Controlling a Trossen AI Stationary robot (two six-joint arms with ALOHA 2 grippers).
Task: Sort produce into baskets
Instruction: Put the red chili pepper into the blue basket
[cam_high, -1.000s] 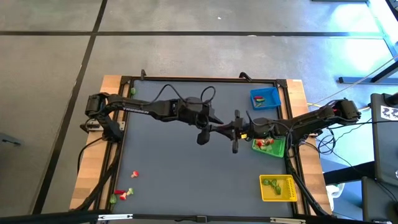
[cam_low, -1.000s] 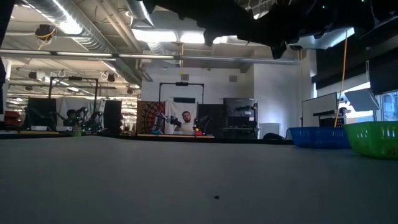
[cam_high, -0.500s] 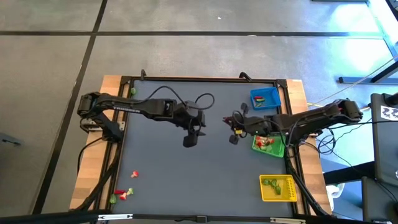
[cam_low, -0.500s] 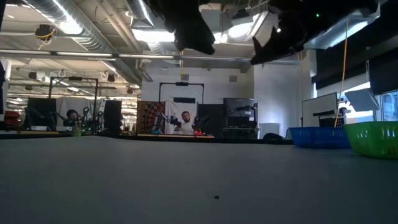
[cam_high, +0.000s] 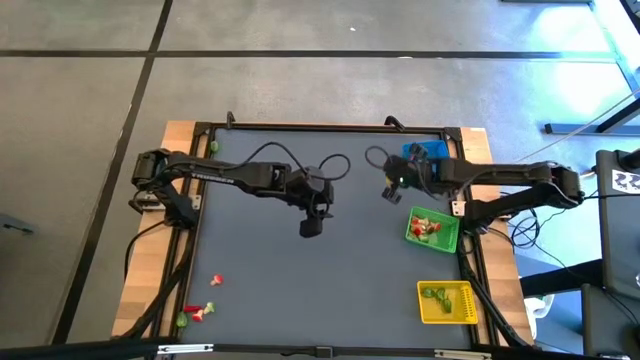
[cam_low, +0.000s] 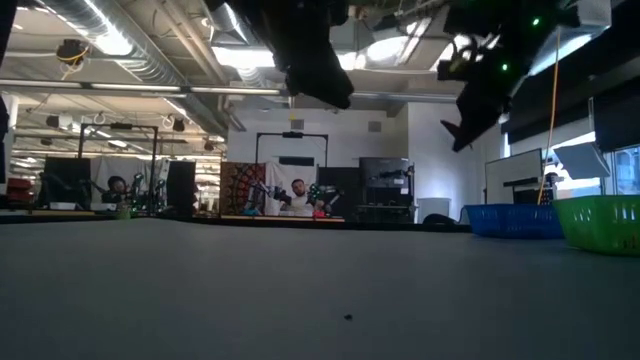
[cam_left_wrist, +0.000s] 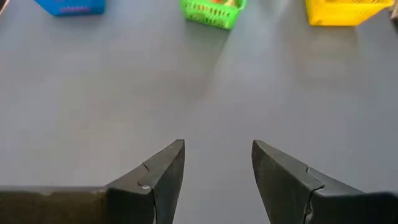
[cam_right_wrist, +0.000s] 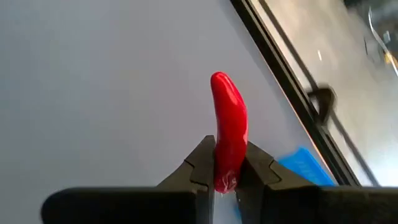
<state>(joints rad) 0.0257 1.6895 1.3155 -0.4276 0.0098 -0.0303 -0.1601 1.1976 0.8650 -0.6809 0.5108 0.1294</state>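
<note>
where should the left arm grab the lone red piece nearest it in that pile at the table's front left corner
From straight above, closing on its middle: the lone red piece lies flat on the mat, apart from the cluster near the edge, so fingers have room on either side. The open left gripper hangs empty over mid-table. The right gripper is clamped on a red pepper.

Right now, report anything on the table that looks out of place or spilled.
A few produce pieces lie loose on the mat's near-left corner, far from the three baskets along the right edge; they look unsorted, not spilled. The right gripper holds a red pepper near the blue basket. The left gripper hangs open and empty.
</note>
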